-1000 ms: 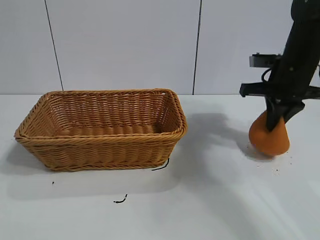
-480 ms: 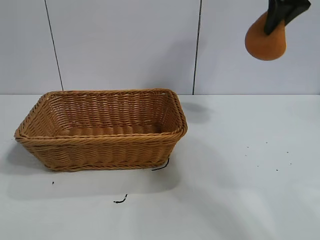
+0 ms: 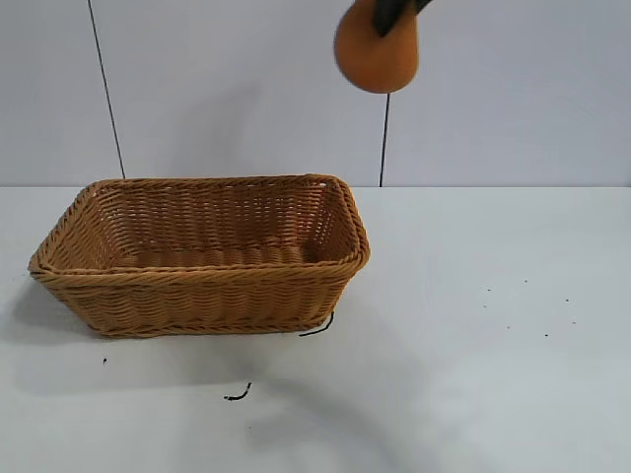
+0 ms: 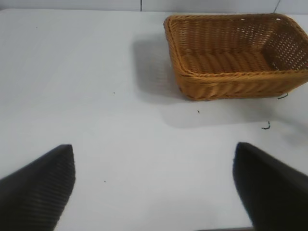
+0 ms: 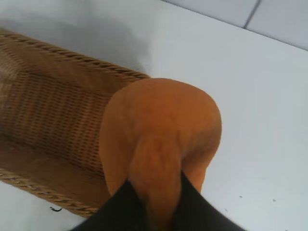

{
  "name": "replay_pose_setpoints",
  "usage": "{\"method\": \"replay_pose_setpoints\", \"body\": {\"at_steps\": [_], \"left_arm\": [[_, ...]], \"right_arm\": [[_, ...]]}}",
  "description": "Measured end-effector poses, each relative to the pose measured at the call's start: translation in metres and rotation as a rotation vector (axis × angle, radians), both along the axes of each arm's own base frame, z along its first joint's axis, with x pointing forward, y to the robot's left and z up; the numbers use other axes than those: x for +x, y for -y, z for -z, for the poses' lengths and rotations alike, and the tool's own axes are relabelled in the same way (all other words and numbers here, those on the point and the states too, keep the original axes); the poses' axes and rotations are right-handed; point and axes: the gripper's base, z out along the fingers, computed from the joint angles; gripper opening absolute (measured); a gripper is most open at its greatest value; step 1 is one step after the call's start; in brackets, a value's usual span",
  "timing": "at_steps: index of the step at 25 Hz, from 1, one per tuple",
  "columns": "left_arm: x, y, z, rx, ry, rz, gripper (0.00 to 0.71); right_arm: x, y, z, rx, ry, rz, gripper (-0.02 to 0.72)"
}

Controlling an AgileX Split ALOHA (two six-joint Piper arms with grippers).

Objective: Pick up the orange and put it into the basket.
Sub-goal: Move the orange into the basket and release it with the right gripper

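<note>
The orange (image 3: 376, 54), a matte orange-brown pear-shaped lump, hangs high in the air just right of the basket's right end. My right gripper (image 3: 391, 12) is shut on its narrow top, mostly cut off by the exterior view's upper edge. In the right wrist view the orange (image 5: 161, 130) fills the middle, pinched between the dark fingers of my right gripper (image 5: 155, 202), with the basket (image 5: 53, 115) below it. The tan wicker basket (image 3: 202, 276) stands on the white table at the left. My left gripper (image 4: 154, 183) is open and empty over bare table, away from the basket (image 4: 231, 82).
A short black scrap (image 3: 237, 395) lies in front of the basket and another (image 3: 317, 327) lies at its front right corner. Small dark specks (image 3: 523, 315) dot the table at the right. A white panelled wall stands behind.
My right gripper has lifted the orange off the table at the right and carried it up and left, to above the basket's right end. The basket has not moved.
</note>
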Motion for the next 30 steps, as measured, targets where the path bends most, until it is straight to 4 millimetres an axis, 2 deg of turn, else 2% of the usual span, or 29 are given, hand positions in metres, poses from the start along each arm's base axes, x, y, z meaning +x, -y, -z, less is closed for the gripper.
{"method": "replay_pose_setpoints", "body": {"at_steps": [4, 10, 14, 15, 17, 20, 22, 23, 25, 30], "left_arm": [[0.0, 0.0, 0.0, 0.0, 0.0, 0.0, 0.639], [0.0, 0.0, 0.0, 0.0, 0.0, 0.0, 0.639], [0.0, 0.0, 0.0, 0.0, 0.0, 0.0, 0.639], [0.0, 0.0, 0.0, 0.0, 0.0, 0.0, 0.639], [0.0, 0.0, 0.0, 0.0, 0.0, 0.0, 0.639], [0.0, 0.0, 0.0, 0.0, 0.0, 0.0, 0.639], [0.0, 0.0, 0.0, 0.0, 0.0, 0.0, 0.639], [0.0, 0.0, 0.0, 0.0, 0.0, 0.0, 0.639], [0.0, 0.0, 0.0, 0.0, 0.0, 0.0, 0.639], [0.0, 0.0, 0.0, 0.0, 0.0, 0.0, 0.639]], "right_arm": [[0.0, -0.045, 0.03, 0.029, 0.002, -0.045, 0.041], [0.009, -0.093, 0.102, 0.027, -0.021, -0.09, 0.041], [0.017, -0.105, 0.146, 0.015, -0.051, -0.092, 0.041], [0.017, -0.106, 0.154, 0.009, -0.066, -0.087, 0.059], [0.017, -0.105, 0.164, -0.012, -0.1, -0.084, 0.151], [0.016, -0.104, 0.164, -0.022, -0.117, -0.084, 0.44], [0.014, -0.103, 0.159, -0.025, -0.121, -0.085, 0.585], [0.014, -0.103, 0.155, -0.029, -0.125, -0.087, 0.624], [0.014, -0.102, 0.144, -0.032, -0.122, -0.09, 0.659], [0.02, -0.093, 0.096, -0.044, -0.052, -0.083, 0.676]]}}
